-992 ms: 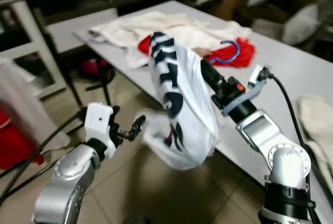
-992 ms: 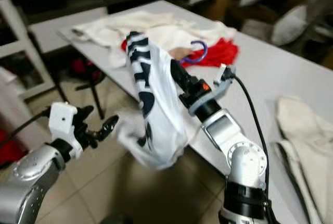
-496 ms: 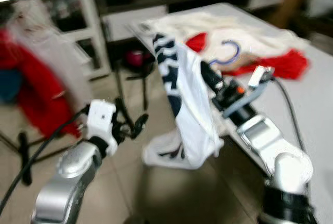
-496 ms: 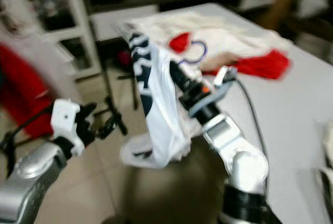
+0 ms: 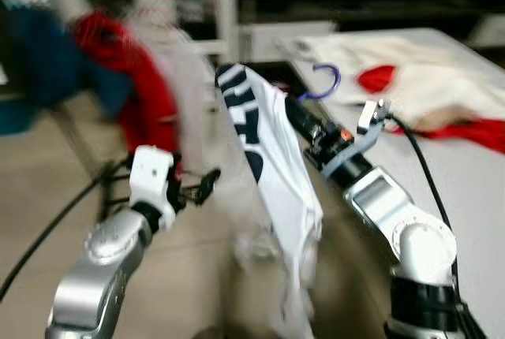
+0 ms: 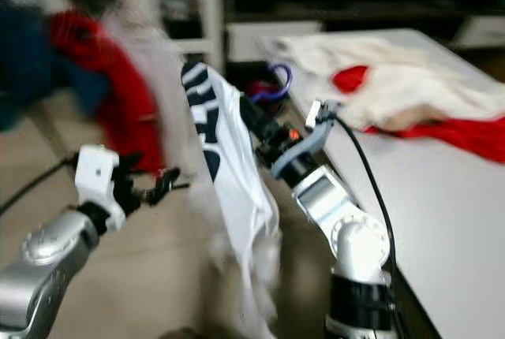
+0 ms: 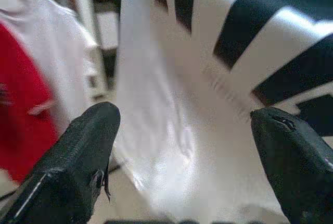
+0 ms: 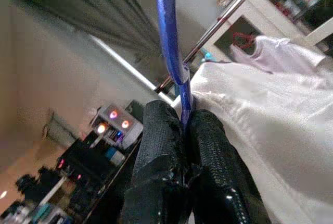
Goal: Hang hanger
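right tool (image 8: 182,130) clamped on the stiff blue hanger (image 8: 167,31) neck; limp light shirt (image 5: 272,165) hangs below; left tool (image 7: 182,146) spread, empty, beside shirt.

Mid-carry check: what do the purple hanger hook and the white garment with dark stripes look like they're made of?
The purple hanger hook looks like glossy plastic or coated wire: thin, smooth, with a bright sheen; which one is unclear. The right pincer is shut on its stem. The white garment with dark navy stripes looks like soft, matte knit fabric: it drapes and folds limply, with printed bands.
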Robot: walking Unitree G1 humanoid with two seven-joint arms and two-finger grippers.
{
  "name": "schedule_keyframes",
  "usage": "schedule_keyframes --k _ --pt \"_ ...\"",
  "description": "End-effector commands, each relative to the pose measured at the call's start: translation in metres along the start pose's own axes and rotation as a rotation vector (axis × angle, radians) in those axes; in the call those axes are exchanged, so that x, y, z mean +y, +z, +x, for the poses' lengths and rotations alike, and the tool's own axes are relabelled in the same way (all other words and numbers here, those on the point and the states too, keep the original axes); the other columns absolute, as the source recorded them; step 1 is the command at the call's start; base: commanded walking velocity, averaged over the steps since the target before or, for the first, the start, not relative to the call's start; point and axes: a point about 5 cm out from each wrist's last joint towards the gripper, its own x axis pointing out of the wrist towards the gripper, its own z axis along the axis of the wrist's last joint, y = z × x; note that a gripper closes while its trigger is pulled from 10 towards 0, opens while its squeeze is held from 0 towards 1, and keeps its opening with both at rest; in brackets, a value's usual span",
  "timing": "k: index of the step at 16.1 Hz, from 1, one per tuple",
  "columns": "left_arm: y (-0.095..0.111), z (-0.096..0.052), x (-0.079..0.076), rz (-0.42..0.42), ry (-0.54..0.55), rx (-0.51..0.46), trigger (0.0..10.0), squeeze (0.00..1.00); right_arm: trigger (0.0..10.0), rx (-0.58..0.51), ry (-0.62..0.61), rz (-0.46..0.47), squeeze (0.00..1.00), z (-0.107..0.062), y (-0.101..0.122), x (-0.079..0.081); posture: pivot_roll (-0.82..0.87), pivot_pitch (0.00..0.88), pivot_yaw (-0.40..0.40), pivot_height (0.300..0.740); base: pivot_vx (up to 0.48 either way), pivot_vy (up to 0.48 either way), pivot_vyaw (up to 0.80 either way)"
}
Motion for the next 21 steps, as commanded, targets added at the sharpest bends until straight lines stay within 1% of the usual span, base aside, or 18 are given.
schedule_keyframes --k 1,2,3,4,6,7,8,10,11,12,13,14,15,17,18,19,20,21 --pt "-0.002 -0.001 0.003 -0.004 0.011 0.01 10.0 0.7 10.0 -0.033 -0.045 -0.072 0.0 0.003 0.006 -0.002 0.01 0.0 -0.015 0.74 0.0 0.0 0.77" --pt "-0.003 -0.002 0.005 -0.012 0.018 0.012 10.0 0.71 10.0 -0.035 -0.073 -0.145 0.0 0.005 0.008 -0.003 0.01 0.0 -0.01 0.74 0.0 0.0 0.77" --pt "-0.003 -0.002 0.005 -0.012 0.018 0.012 10.0 0.71 10.0 -0.035 -0.073 -0.145 0.0 0.005 0.008 -0.003 0.01 0.0 -0.01 0.74 0.0 0.0 0.77" --pt "-0.005 -0.002 0.005 -0.009 0.024 0.019 10.0 0.71 10.0 -0.022 -0.099 -0.233 0.0 0.006 0.009 -0.006 0.01 0.0 -0.009 0.74 0.0 0.0 0.77" --pt "-0.004 0.001 0.004 -0.007 0.024 0.018 10.0 0.7 10.0 0.034 -0.16 -0.492 0.0 0.01 0.006 -0.013 0.02 0.0 -0.013 0.74 0.0 0.0 0.77" --pt "-0.003 0.002 0.012 0.01 0.059 0.024 10.0 0.69 10.0 0.081 -0.188 -0.613 0.0 0.016 0.001 -0.017 0.01 0.0 -0.024 0.74 0.0 0.0 0.77" --pt "-0.003 0.001 0.02 0.014 0.103 0.028 10.0 0.69 10.0 0.136 -0.173 -0.693 0.0 0.02 -0.007 -0.017 0.01 0.0 -0.019 0.74 0.0 0.0 0.77" --pt "-0.007 0.001 0.025 0.029 0.133 0.046 10.0 0.69 10.0 0.18 -0.152 -0.754 0.0 0.019 -0.011 -0.018 0.01 0.0 -0.02 0.74 0.0 0.0 0.78" --pt "-0.008 0.002 0.026 0.05 0.143 0.06 10.0 0.69 10.0 0.215 -0.166 -0.828 0.0 0.018 -0.014 -0.024 0.01 0.0 -0.018 0.74 0.0 0.0 0.78" --pt "-0.005 0.004 0.026 0.049 0.132 0.049 10.0 0.54 10.0 0.206 -0.172 -0.819 0.0 0.018 -0.013 -0.026 0.02 0.0 -0.017 0.74 0.0 0.0 0.0" --pt "-0.004 0.005 0.025 0.046 0.123 0.041 10.0 0.54 10.0 0.197 -0.177 -0.784 0.0 0.018 -0.013 -0.026 0.02 0.0 -0.018 0.74 0.0 0.0 0.0" --pt "-0.002 0.007 0.024 0.051 0.116 0.036 10.0 0.26 10.0 0.186 -0.184 -0.744 0.0 0.018 -0.013 -0.028 0.01 0.0 -0.026 0.74 0.0 0.0 0.0" --pt "0.0 0.01 0.023 0.052 0.105 0.026 10.0 0.04 10.0 0.17 -0.205 -0.666 0.0 0.017 -0.017 -0.03 0.0 0.0 -0.016 0.74 0.0 0.0 0.0" --pt "-0.003 0.012 0.024 0.077 0.12 0.04 10.0 0.0 10.0 0.177 -0.193 -0.638 0.0 0.014 -0.023 -0.032 0.0 0.0 -0.01 0.74 0.0 0.0 0.0" --pt "-0.005 0.013 0.031 0.08 0.149 0.057 10.0 0.0 10.0 0.187 -0.17 -0.63 0.0 0.012 -0.024 -0.031 0.0 0.0 -0.01 0.74 0.0 0.0 0.0" --pt "-0.004 0.013 0.035 0.088 0.163 0.056 10.0 0.35 10.0 0.19 -0.157 -0.627 0.0 0.012 -0.024 -0.029 0.0 0.0 -0.013 0.74 0.0 0.0 0.0" --pt "-0.001 0.011 0.045 0.093 0.196 0.038 10.0 1.0 10.0 0.206 -0.104 -0.617 0.0 0.014 -0.024 -0.023 -0.01 0.0 -0.013 0.74 0.0 0.0 0.0" --pt "0.002 0.011 0.053 0.117 0.224 0.027 10.0 1.0 10.0 0.227 -0.052 -0.613 0.0 0.014 -0.025 -0.016 -0.01 0.0 -0.014 0.74 0.0 0.0 0.0"
